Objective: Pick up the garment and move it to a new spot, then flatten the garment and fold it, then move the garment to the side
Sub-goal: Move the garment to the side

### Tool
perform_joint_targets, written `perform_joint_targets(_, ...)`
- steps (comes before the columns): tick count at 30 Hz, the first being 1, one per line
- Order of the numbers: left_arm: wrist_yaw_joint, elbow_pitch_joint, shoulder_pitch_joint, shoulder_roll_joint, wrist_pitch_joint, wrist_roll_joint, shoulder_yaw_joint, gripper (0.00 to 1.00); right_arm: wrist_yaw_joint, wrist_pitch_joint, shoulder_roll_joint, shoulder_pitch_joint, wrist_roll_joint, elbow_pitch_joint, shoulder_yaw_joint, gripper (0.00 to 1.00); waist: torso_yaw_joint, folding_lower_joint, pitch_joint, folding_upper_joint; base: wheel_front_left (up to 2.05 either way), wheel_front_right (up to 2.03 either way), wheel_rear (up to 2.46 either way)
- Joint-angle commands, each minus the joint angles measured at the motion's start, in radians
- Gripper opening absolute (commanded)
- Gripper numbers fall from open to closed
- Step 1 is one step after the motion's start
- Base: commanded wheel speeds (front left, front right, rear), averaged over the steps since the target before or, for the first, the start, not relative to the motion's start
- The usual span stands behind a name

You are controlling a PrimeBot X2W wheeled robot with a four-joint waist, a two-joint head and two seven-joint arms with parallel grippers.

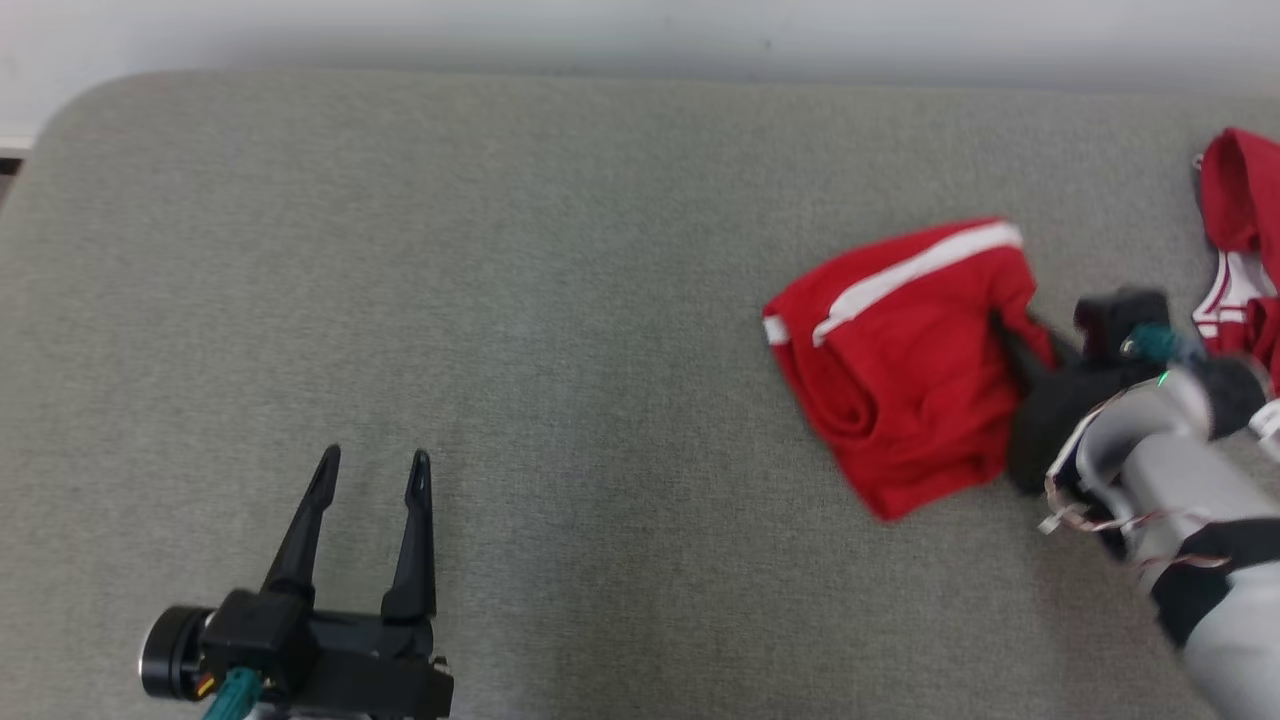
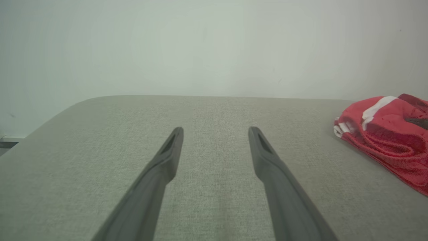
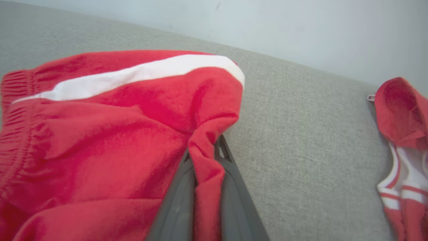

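Red garment [image 1: 900, 370], folded into a compact bundle, right of centre on the grey bench [image 1: 500, 250], one fold pinched in the right gripper's [image 3: 204, 157] clenched jaws; left gripper [image 1: 375, 455] idle, jaws released; apparent status: grasp made, with setting aside still outstanding.

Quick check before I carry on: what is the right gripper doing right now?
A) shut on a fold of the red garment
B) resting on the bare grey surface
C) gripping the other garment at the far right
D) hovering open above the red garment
A: in the right wrist view, a fold of the red garment is pinched between the two fingers of the right gripper.
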Motion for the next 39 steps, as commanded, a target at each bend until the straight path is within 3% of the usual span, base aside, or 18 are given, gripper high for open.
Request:
perform_joint_targets(1, -0.002, -0.006, -0.024, -0.001, -0.003, 0.001, -0.002, 1.00, -0.003, 0.004, -0.029, -0.029, 0.007, -0.017, 0.010, 0.00, -0.058, -0.0001, 0.081, -0.0001, 0.00, 0.00, 0.00)
perform_joint_targets(10, -0.006, -0.054, -0.128, 0.015, -0.003, 0.039, -0.010, 1.00, -0.003, 0.060, -0.255, -0.227, 0.069, -0.151, 0.107, 0.00, -0.160, -0.0001, 0.245, -0.0001, 0.00, 0.00, 0.00)
perform_joint_targets(17, -0.005, -0.098, -0.149, 0.048, -0.003, 0.057, -0.008, 1.00, -0.003, 0.084, -0.378, -0.318, 0.109, -0.184, 0.118, 0.00, -0.224, -0.0001, 0.302, -0.0001, 0.00, 0.00, 0.00)
perform_joint_targets(24, -0.005, -0.144, -0.133, 0.073, -0.003, 0.069, -0.008, 1.00, -0.003, 0.090, -0.452, -0.377, 0.111, -0.154, 0.112, 0.00, -0.254, -0.0001, 0.330, -0.0001, 0.00, 0.00, 0.00)
perform_joint_targets(39, -0.005, -0.193, -0.124, 0.098, -0.003, 0.087, -0.015, 1.00, -0.003, 0.081, -0.472, -0.505, 0.057, 0.001, 0.119, 0.00, -0.256, -0.0001, 0.375, -0.0001, 0.00, 0.00, 0.00)
